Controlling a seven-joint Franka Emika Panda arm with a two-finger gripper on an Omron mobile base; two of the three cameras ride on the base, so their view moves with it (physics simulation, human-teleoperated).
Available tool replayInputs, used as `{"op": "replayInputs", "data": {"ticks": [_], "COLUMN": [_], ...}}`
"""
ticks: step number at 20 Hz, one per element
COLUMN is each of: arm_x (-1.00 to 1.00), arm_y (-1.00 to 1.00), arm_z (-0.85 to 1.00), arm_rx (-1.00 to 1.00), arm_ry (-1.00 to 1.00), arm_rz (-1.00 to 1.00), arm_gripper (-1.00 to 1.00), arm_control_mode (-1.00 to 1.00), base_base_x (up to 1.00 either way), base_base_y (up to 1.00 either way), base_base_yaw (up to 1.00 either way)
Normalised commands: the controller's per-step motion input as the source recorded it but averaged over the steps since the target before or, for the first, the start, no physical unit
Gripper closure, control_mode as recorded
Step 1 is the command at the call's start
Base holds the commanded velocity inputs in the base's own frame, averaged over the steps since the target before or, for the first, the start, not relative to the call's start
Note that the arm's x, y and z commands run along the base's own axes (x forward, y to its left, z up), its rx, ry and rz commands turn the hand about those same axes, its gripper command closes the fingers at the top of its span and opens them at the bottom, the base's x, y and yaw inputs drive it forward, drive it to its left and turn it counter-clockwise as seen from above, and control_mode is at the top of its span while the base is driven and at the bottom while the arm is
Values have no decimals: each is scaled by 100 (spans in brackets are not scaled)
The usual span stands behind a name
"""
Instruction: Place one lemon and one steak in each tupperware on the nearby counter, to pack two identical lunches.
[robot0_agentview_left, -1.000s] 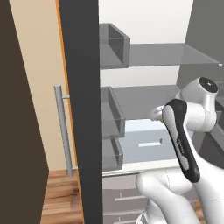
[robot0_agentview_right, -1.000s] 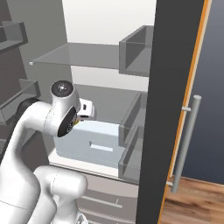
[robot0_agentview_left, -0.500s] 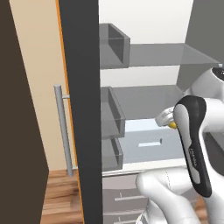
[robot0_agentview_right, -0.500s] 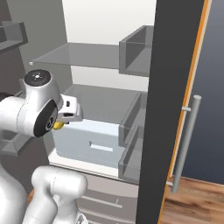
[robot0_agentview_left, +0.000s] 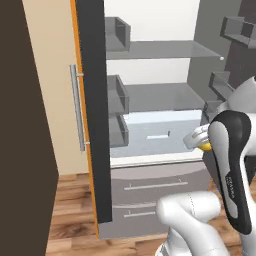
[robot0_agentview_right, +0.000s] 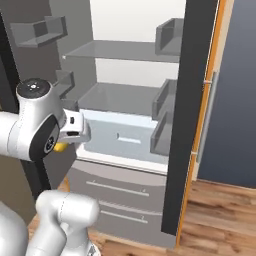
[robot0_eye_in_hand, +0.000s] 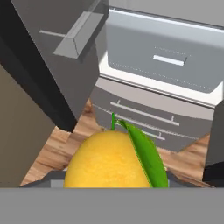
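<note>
- The robot stands in front of an open fridge (robot0_agentview_left: 150, 75), both of its dark doors swung wide, with grey glass shelves and a pale drawer (robot0_agentview_right: 125, 135) inside.
- Its hand sits low and out in front of the fridge's lower grey drawers (robot0_agentview_left: 150, 192), not inside the compartment.
- A lemon (robot0_eye_in_hand: 109, 162) is held there. In the hand view it is large and close, bright yellow with a green leaf and short stem at its top.
- In the left base view a sliver of that yellow fruit (robot0_agentview_left: 205, 147) peeks out between the white wrist and the dark forearm cover. In the right base view a small yellow patch (robot0_agentview_right: 61, 147) shows just under the wrist.
- The fingers (robot0_eye_in_hand: 111, 186) are pinching the lemon. The fruit sits right between them and hides the tips, so how the pads meet its skin cannot be told.
- Beyond the lemon, the hand view looks down on the fridge's lower drawer fronts with their thin handles, a strip of wooden plank floor (robot0_eye_in_hand: 192, 159) and one dark door with a grey door bin (robot0_eye_in_hand: 76, 37).
- On the outer face of each open door hangs a tall grey bar handle (robot0_agentview_left: 77, 107), next to an orange edge.
</note>
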Motion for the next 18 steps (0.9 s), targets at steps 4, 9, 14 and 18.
{"op": "replayInputs", "data": {"ticks": [4, 9, 14, 18], "arm_x": [0, 0, 0, 0], "arm_y": [0, 0, 0, 0], "arm_z": [0, 0, 0, 0], "arm_rx": [0, 0, 0, 0], "arm_ry": [0, 0, 0, 0], "arm_rz": [0, 0, 0, 0], "arm_gripper": [100, 100, 100, 100], "arm_control_mode": [100, 100, 100, 100], "base_base_x": [-97, -65, -16, 0], "base_base_y": [0, -24, -57, -80], "base_base_yaw": [-5, -6, -1, 0]}}
